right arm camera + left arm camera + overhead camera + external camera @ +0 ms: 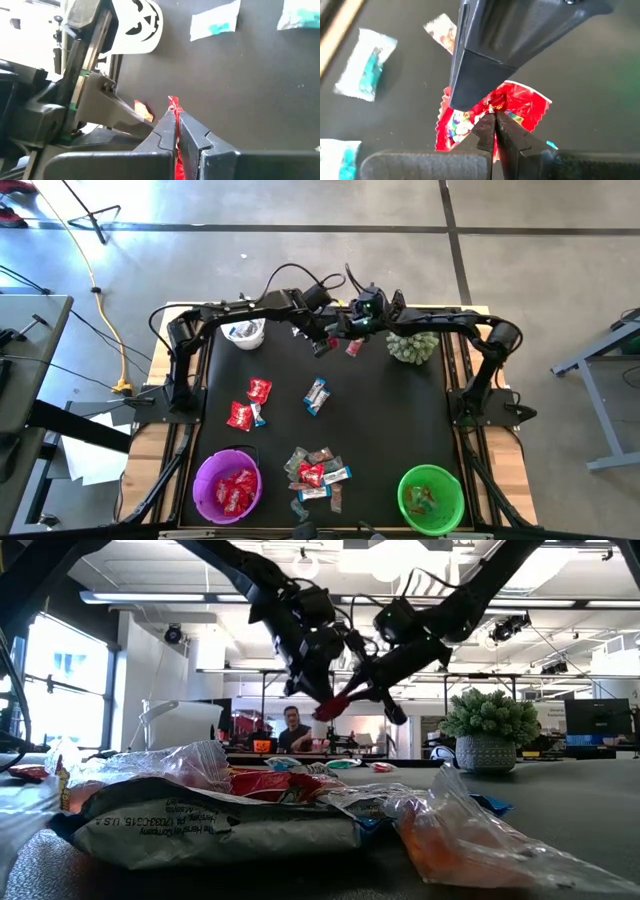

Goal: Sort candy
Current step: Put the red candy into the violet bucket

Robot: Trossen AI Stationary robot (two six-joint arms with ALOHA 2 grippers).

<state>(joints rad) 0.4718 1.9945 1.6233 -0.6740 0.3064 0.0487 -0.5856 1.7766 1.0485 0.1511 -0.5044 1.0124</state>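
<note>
Both grippers meet above the table's far edge, each shut on one shiny red candy packet (353, 348) (333, 708) that hangs in the air between them. My left gripper (322, 343) (493, 122) comes from the left and my right gripper (352, 340) (176, 120) from the right. Loose candy lies on the black mat: red packets (258, 390) (240, 416), a blue-and-white bar (316, 395), and a mixed pile (315, 470) near the near edge. My left gripper pinches the red packet between its two fingertips, on the foil near its middle (509, 106). The packet is lifted clear of the table, its crimped ends spreading to both sides of the fingers. My right gripper pinches a thin edge of the same packet (172, 103), which sticks out just past its fingertips. Its finger (480, 65) lies over the packet opposite my left gripper's fingers. The packet stays clear of the mat.
A purple bowl (228, 485) with red packets sits at the near left, and a green bowl (431, 498) with a few sweets at the near right. A white bowl with a pumpkin face (245, 332) and a potted spiky plant (412, 345) flank the grippers at the far edge.
</note>
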